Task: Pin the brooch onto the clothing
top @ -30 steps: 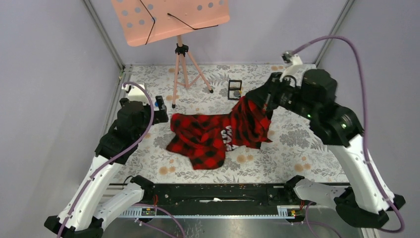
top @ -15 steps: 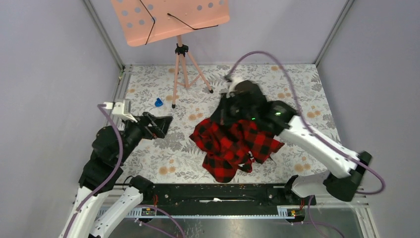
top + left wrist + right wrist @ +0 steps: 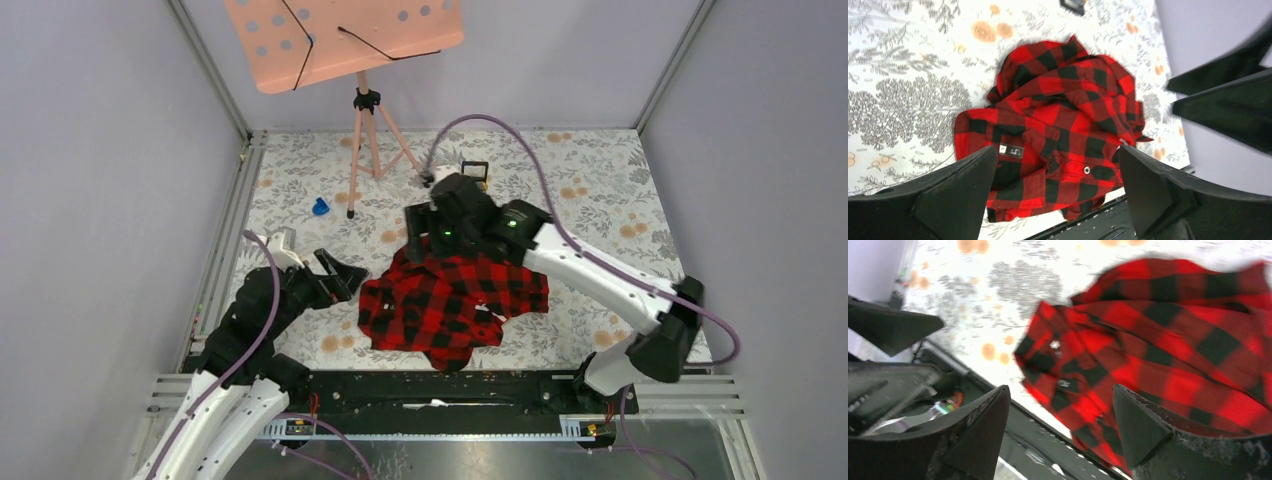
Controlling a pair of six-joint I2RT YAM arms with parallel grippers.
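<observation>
Nothing is pinned yet: the clothing (image 3: pixel 450 305) lies crumpled on the table (image 3: pixel 620 200), my left gripper (image 3: pixel 352 282) and right gripper (image 3: pixel 1060 390) both gape empty near it, and I cannot spot the brooch anywhere.

The left arm (image 3: pixel 232 335) rises from its near-left base and bends toward the middle. Its wrist is roughly level, and the left gripper (image 3: pixel 345 273) points right with its jaws spread wide. The right arm (image 3: pixel 590 275) stretches from the near-right base far and to the left, long and low. The right gripper (image 3: pixel 1060 432) tips downward, its two fingers (image 3: pixel 973 435) well apart.
</observation>
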